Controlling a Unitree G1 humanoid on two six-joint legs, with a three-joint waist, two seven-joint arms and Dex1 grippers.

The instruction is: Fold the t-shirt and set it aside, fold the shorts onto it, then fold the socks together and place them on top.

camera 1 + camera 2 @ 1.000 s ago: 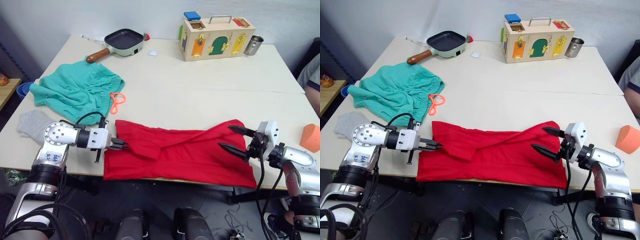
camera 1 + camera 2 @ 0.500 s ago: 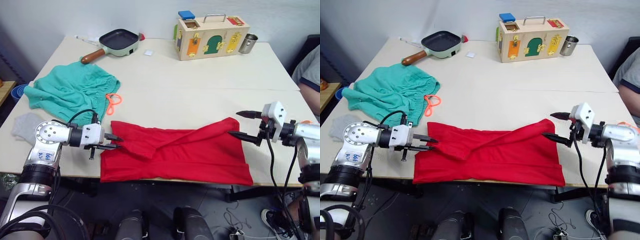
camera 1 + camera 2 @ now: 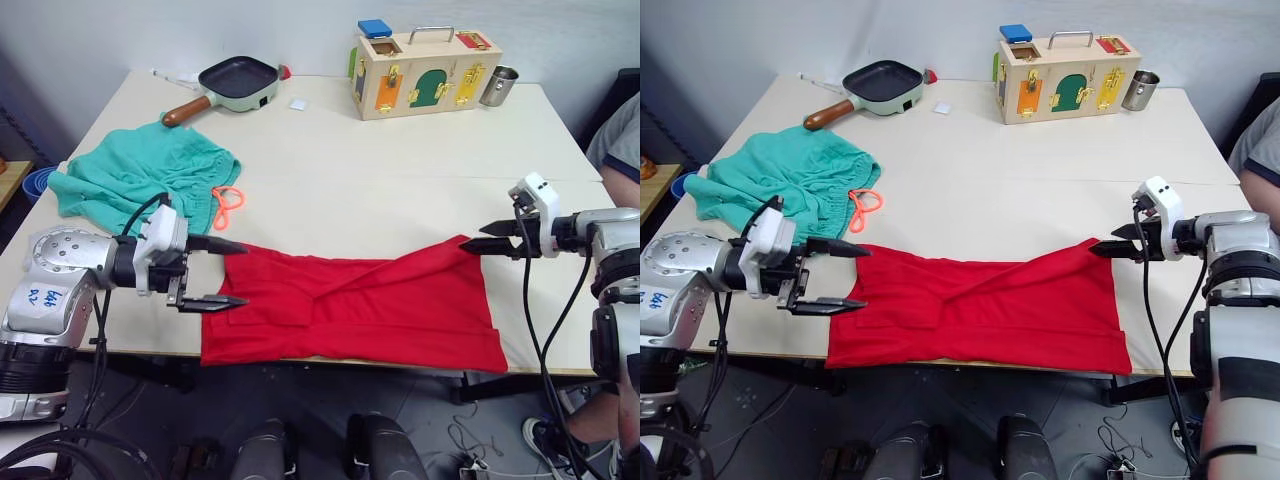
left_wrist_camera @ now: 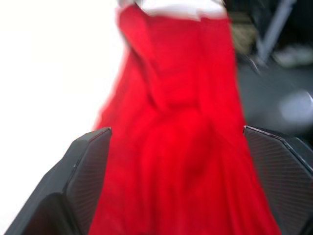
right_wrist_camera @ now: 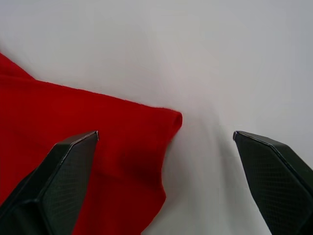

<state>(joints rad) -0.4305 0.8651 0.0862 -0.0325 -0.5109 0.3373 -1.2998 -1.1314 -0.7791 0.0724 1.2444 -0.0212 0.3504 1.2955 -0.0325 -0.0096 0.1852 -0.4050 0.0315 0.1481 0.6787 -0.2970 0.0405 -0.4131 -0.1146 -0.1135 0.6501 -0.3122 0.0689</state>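
T-shirt [image 3: 360,310]: folded strip along table [image 3: 400,170] near edge; both grippers since withdrawn off it. Left gripper [image 3: 225,272]: fingers wide, at shirt's left end. Right gripper [image 3: 488,241]: fingers spread, beside right corner

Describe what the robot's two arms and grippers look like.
Both arms are silver-grey metal with black joints and loose black cables. The left gripper and the right gripper each have a white block body and two pointed black fingers with textured pads. The left arm carries a white label with handwritten blue marks.
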